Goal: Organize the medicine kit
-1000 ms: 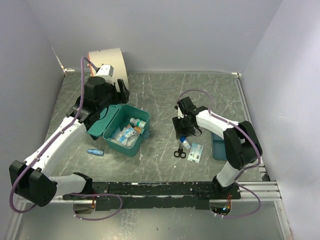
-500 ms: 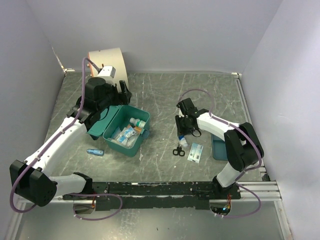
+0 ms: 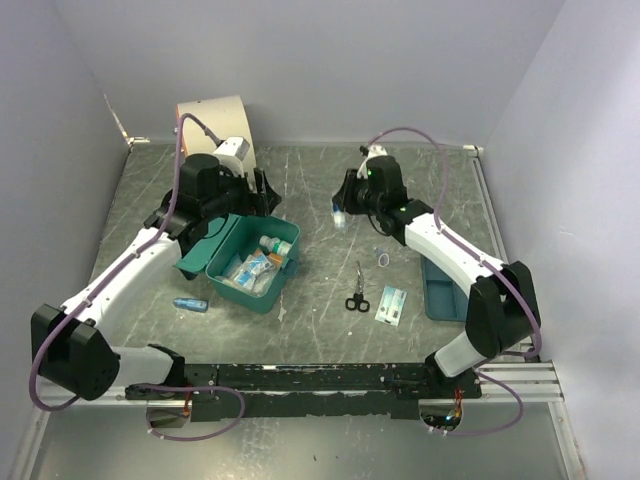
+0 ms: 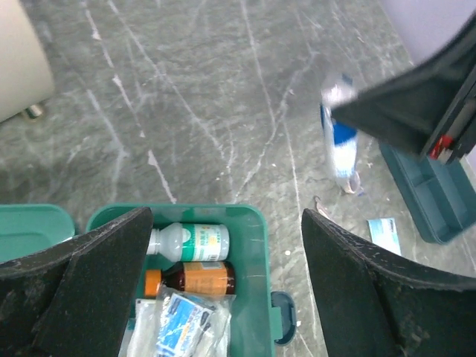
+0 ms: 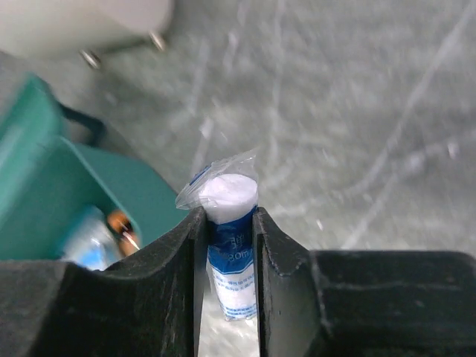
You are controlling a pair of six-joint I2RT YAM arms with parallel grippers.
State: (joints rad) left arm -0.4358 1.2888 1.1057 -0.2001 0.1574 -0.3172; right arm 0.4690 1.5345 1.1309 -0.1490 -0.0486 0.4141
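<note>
The right claw (image 5: 227, 223) is clenched on a small white bandage roll with a blue label, sealed in clear wrap. Both fingers (image 5: 186, 245) press the sides of the label, and the roll's white end and the crimped end of the wrap stick out past the tips. In the top view, claw and roll (image 3: 338, 212) hang over the counter (image 3: 320, 180) to the right of the medicine kit (image 3: 248, 297) and a little beyond its far edge, well apart from it.

The left claw (image 4: 227, 245) is released, its jaws spread wide and holding nothing. It hovers over the far rim of the kit (image 4: 253, 253), touching neither box nor contents.

The kit sits on the counter with its lid (image 3: 200, 250) swung open to its left. Inside, along the far wall, a white bottle with a green label (image 4: 190, 242) lies on its side. An amber bottle with an orange cap (image 4: 197, 277) lies just on the near side of it, and clear packets with blue print (image 4: 182, 316) fill the rest.

Right of the kit lie black-handled scissors (image 3: 357, 295), then a small printed packet (image 3: 391, 304), then a flat blue divided tray (image 3: 438, 290). A short blue tube (image 3: 190, 304) lies just left of the kit's near corner, and a cream drum (image 3: 215, 118) stands behind the kit.
</note>
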